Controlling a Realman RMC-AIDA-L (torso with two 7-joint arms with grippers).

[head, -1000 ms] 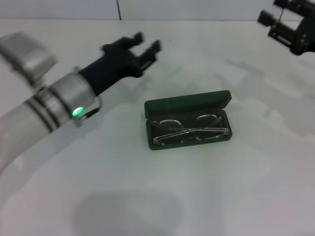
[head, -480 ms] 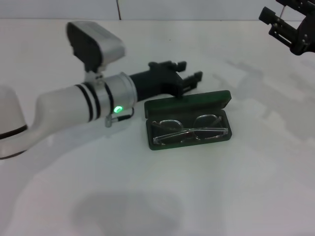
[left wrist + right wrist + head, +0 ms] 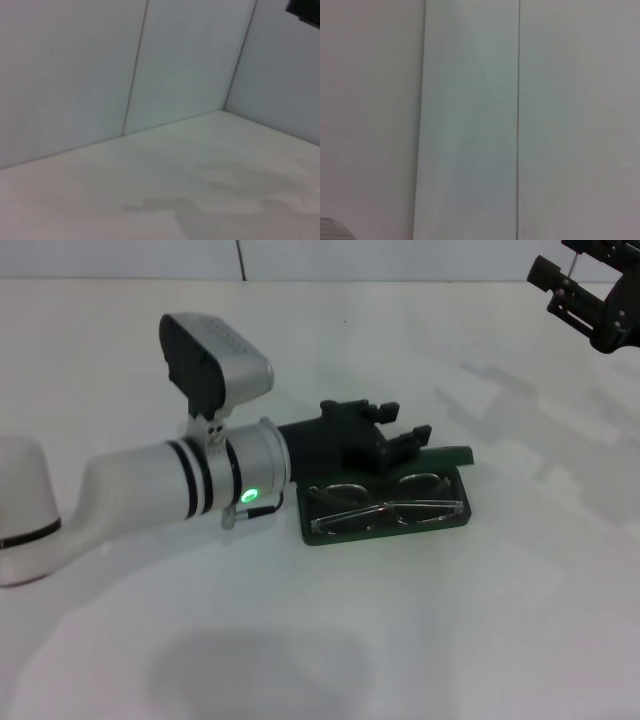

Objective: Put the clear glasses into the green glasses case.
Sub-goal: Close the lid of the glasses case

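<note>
The green glasses case lies open in the middle of the white table in the head view. The clear glasses rest folded inside its dark tray. My left gripper is open and sits at the case's raised lid, from the left. Its black fingers cover most of the lid, so only the lid's right end shows. Whether they touch the lid I cannot tell. My right gripper hangs high at the far right corner, away from the case. Neither wrist view shows the case or the glasses.
The left arm's white forearm and its camera housing stretch across the table's left half. Both wrist views show only pale wall panels, and the left wrist view also shows the bare table.
My left gripper has swung right and toward the case, from above and left of it to the lid, which it now mostly hides. The right arm, glasses and case tray stay put.
</note>
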